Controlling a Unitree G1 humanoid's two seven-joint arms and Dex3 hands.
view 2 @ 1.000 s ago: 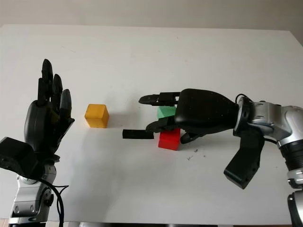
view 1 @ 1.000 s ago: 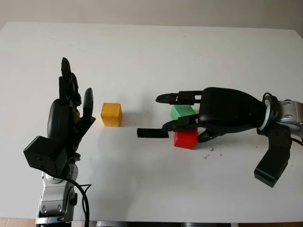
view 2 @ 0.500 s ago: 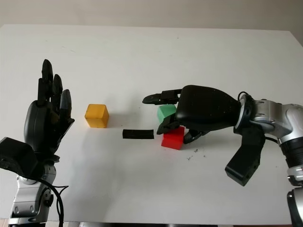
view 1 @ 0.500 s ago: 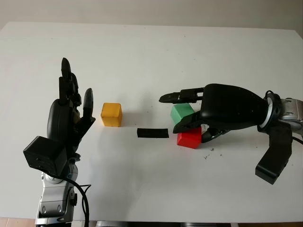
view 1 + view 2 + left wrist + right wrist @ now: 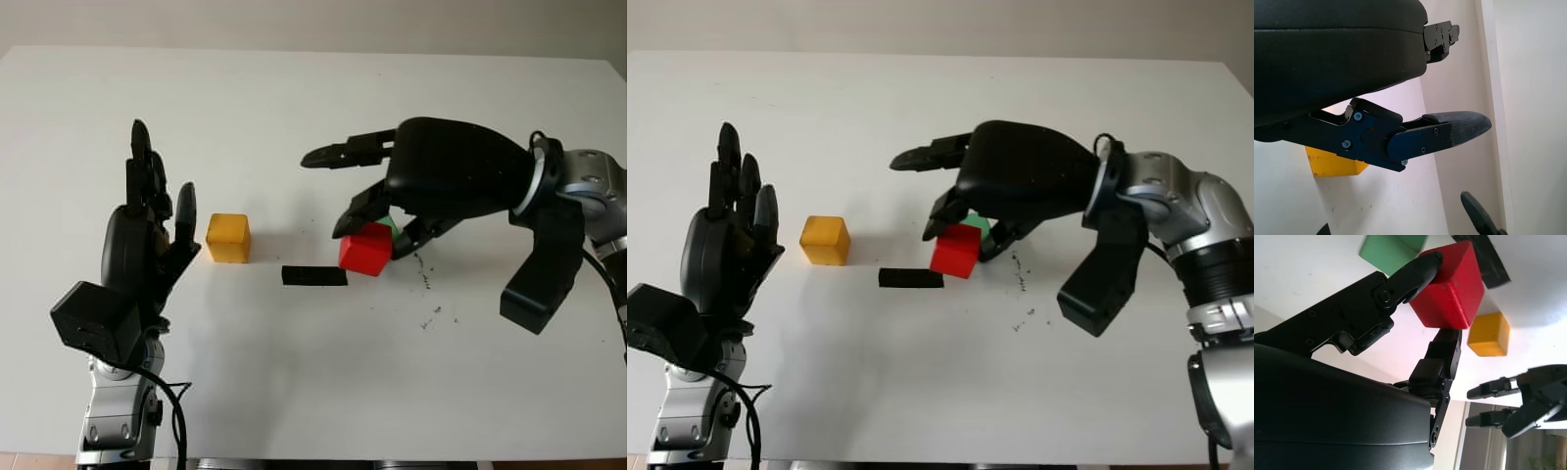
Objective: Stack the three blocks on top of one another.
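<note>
White table (image 5: 294, 117) with yellow block (image 5: 228, 238), black strip (image 5: 314, 276), perhaps the half-hidden green block (image 5: 1393, 247).

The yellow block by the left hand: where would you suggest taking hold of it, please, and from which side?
Probably from above, with fingers closing on two opposite side faces. The yellow block sits flat and upright on the table with free space all round, so its vertical faces are reachable. The open left hand stands just beside it and is nearest; the right hand already holds the red block.

We see a white table (image 5: 294, 117) with a flat black strip (image 5: 314, 276) lying near its middle and small dark specks (image 5: 428, 318) to the right.
</note>
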